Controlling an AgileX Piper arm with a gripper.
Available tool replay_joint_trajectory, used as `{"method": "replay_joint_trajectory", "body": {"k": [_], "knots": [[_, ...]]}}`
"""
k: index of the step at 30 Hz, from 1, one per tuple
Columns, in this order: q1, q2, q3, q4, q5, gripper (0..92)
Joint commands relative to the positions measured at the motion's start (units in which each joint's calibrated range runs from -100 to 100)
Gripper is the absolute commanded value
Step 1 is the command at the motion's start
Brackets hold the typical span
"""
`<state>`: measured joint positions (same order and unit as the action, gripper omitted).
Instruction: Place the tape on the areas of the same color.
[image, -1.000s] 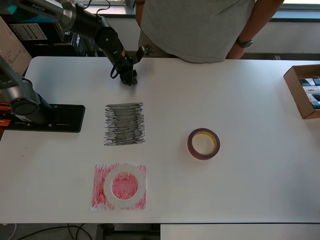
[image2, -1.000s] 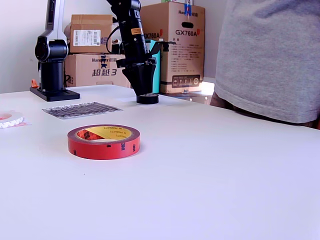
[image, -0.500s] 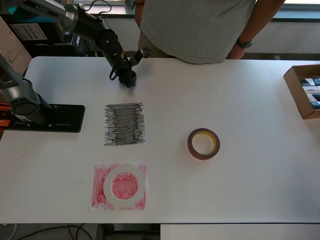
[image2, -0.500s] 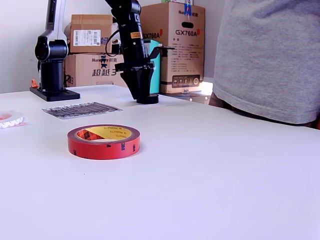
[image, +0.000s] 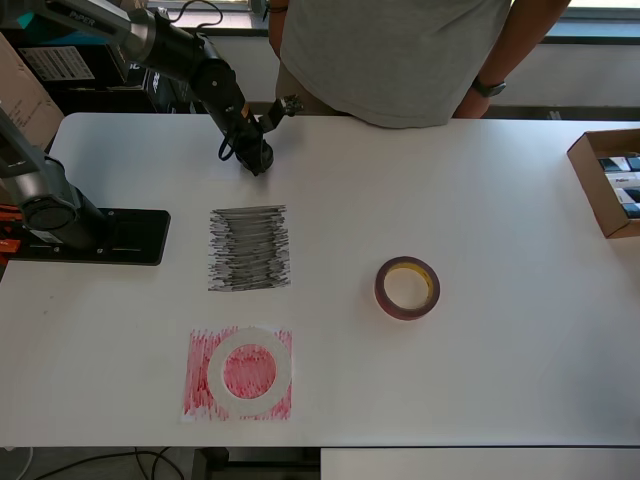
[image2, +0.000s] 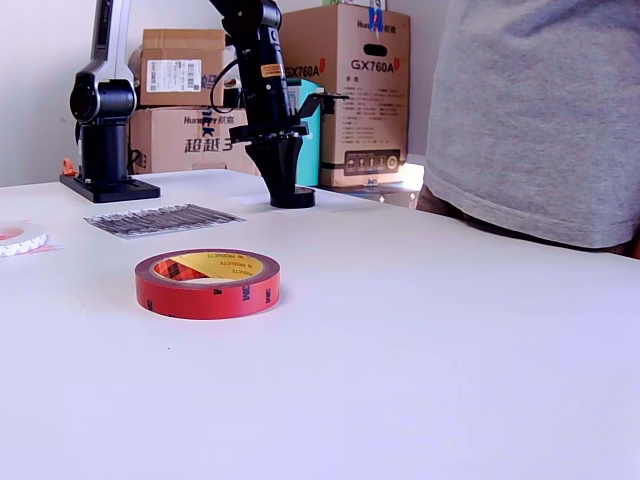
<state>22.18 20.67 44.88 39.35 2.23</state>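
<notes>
Jaws (image2: 289, 188) drawn narrower than before, now clenched on small black roll (image2: 292, 198)

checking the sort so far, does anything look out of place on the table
Yes. The white tape ring lies on the red scribbled patch, a colour mismatch. The red tape roll sits on bare table, on no patch. The black scribbled patch holds nothing, while the gripper is down at the small black roll beyond it.

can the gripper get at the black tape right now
Probably yes. The gripper is already down over the black tape at the table's far edge, and nothing lies between them. The black patch nearby is bare. Whether the jaws have closed on the roll cannot be told.
</notes>
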Motion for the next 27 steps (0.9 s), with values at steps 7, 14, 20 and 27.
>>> {"method": "replay_joint_trajectory", "body": {"k": [7, 14, 20, 27], "knots": [[-0.3, 0.1, -0.4, -0.5, -0.2, 0.2], [-0.3, -0.7, -0.6, -0.3, -0.3, 0.1], [-0.7, -4.3, -1.4, 0.4, -0.3, 0.0], [-2.8, -12.0, 1.3, 2.2, -2.7, 0.0]]}}
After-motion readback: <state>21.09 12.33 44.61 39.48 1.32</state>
